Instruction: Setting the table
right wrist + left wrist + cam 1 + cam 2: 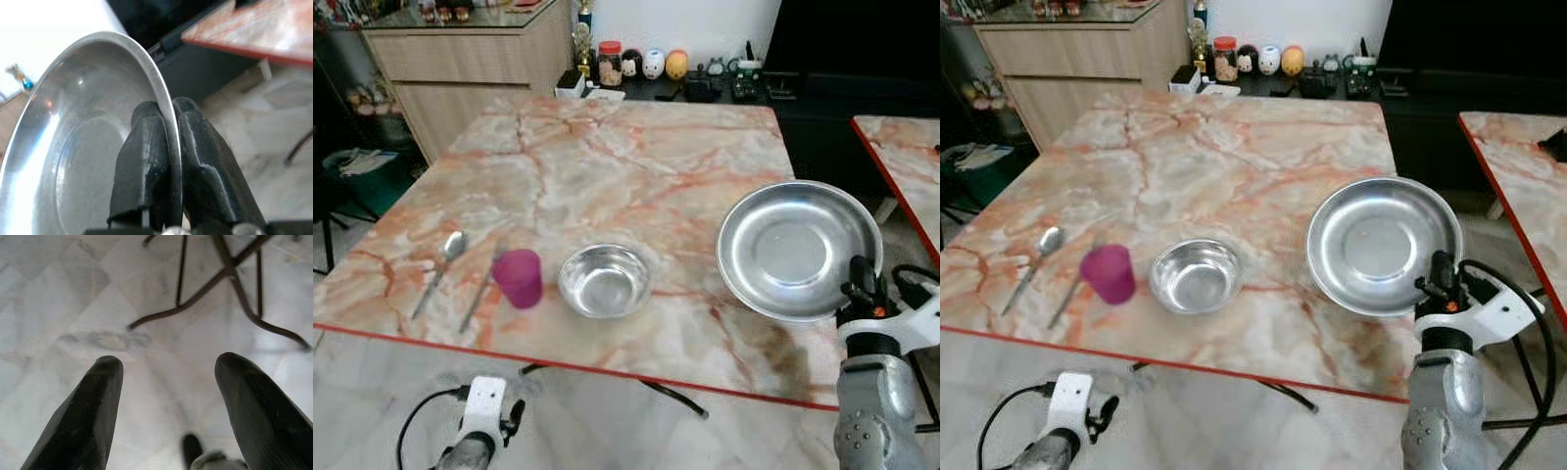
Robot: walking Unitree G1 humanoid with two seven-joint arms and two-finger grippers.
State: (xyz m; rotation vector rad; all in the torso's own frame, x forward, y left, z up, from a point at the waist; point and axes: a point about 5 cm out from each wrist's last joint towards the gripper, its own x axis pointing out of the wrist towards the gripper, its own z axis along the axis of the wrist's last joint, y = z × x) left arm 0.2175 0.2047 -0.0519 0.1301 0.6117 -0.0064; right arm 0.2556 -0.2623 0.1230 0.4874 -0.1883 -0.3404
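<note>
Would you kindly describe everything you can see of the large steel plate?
The plate is round, shiny bare metal, with a flat centre and a wide sloping rim, and nothing lies in it. It is tilted, its face turned toward the camera, over the right side of the marble table. The right gripper pinches its near rim, one of its fingers on the inner face and the other outside. It stands apart from the small bowl.

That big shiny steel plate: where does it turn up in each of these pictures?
Left eye view: steel plate at right, over the marble table's right edge, right of the small steel bowl.
Right eye view: plate right of centre, same bowl to its left.
Left wrist view: not in it.
Right wrist view: its rim pinched by the right gripper.
</note>
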